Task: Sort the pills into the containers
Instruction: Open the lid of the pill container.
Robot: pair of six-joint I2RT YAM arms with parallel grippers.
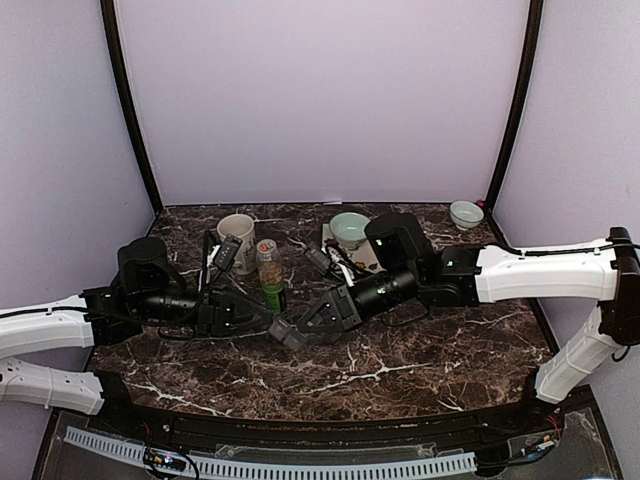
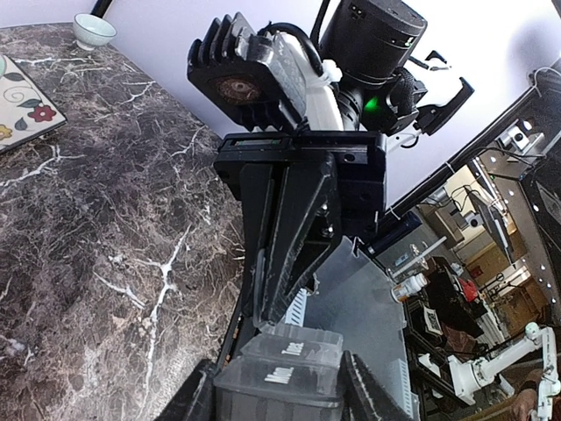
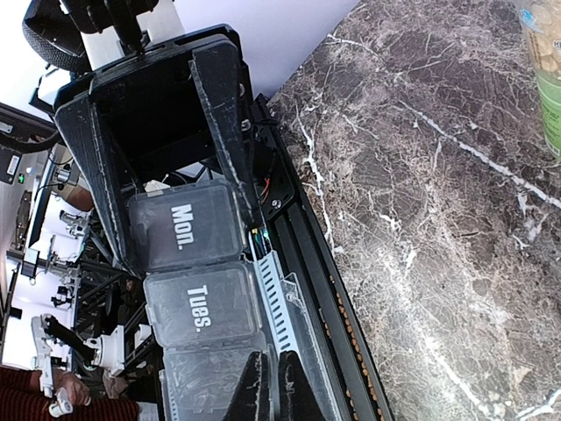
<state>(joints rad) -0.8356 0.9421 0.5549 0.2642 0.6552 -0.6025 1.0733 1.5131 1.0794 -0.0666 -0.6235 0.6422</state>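
Two tools meet tip to tip over the near middle of the desk [image 1: 430, 360]. The left tool [image 2: 285, 399] is spread part way and clamps the pill box [image 3: 202, 307] across its width, with one finger on each long side of the compartment marked "Mon.". The right tool [image 3: 270, 386] comes in from the other end with its fingers pressed together. Their tips rest on the third compartment, the one past "Tues.". Whether they pinch the edge of that lid I cannot tell, since the fingers hide it.

The box is a smoky grey strip of three joined squares, sloping down from the left tool to the right. The lids of "Mon." and "Tues." lie flat and closed.

Just behind the tools a bottle [image 1: 270, 285] with a green label stands upright on the dark marble, close to the box but not touching it. The pills [image 3: 542, 39] show as small tan pieces through its clear upper part.

Farther back, a cream mug [image 1: 237, 232] stands to the left. To the right, a pale green bowl [image 1: 349, 227] sits at the far edge of a flowered mat [image 2: 17, 96], partly under the right arm. A small white bowl [image 1: 466, 213] sits alone in the far right corner, well apart from everything else.
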